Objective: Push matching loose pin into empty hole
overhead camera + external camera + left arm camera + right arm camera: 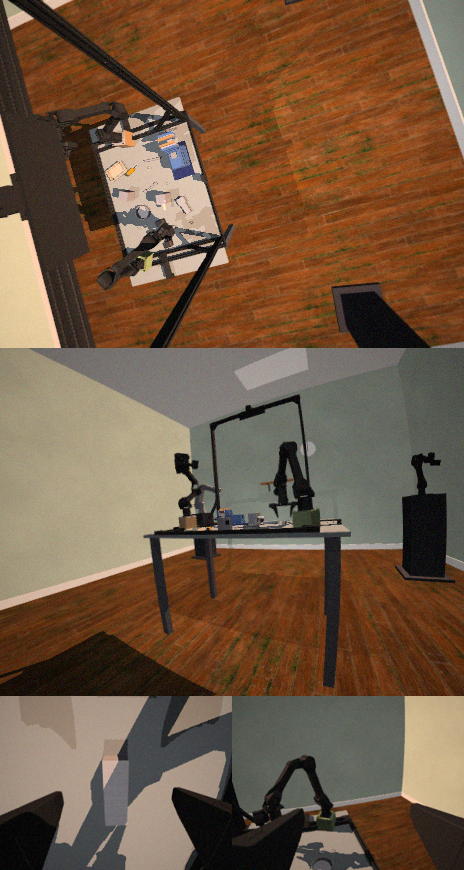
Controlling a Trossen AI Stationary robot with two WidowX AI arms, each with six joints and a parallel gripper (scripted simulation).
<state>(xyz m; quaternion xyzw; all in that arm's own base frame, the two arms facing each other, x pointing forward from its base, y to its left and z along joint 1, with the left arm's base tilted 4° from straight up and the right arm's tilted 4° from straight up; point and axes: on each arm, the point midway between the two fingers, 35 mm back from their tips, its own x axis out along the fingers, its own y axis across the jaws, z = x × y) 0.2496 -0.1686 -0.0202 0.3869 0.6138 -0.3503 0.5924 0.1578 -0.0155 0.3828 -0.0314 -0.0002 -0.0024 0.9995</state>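
A straight-sided grey pin (116, 797) with a peach end lies on the table, seen between the left fingertips and not gripped. My left gripper (283, 510) (118, 795) is open and points down above it. A block (162, 199) has a pale pin sticking out of one side. Another block (125, 194) (224, 523) stands nearer the arms' side. A pale long piece (183, 204) lies on the other side. The empty hole cannot be made out in these views. My right gripper (358, 812) is open, raised at the far end and away from the blocks.
A round dish (143, 212) (322, 864) is between the blocks and the left arm. A blue fixture (176, 156) on a dark blue base, a pale box (116, 171) and an orange-yellow tool (131, 170) lie toward the right arm. Frame bars edge the table.
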